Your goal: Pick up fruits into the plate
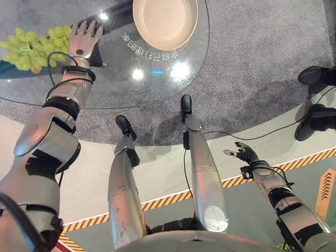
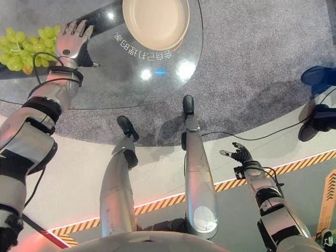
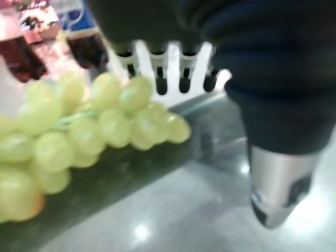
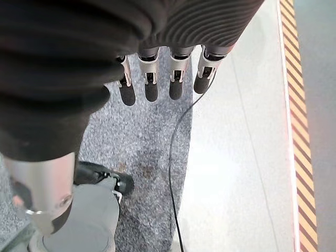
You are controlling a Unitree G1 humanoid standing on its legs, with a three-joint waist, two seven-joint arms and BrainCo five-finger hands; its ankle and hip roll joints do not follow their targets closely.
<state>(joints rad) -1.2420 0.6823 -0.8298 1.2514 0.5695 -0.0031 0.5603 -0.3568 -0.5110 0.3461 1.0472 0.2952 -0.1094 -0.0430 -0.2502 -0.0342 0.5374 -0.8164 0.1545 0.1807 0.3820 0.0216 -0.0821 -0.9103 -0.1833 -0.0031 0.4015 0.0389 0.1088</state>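
The grapes lie on the glass desk just beside the left robot hand, on its outer side away from the plate, its fingers straight and grasping nothing; the right robot hand hangs released, well apart.

We see grapes on table at far left, left hand just beside them, plate further right.

An exhibition-style hall: grey carpet, hazard-striped floor tape, round glass table.
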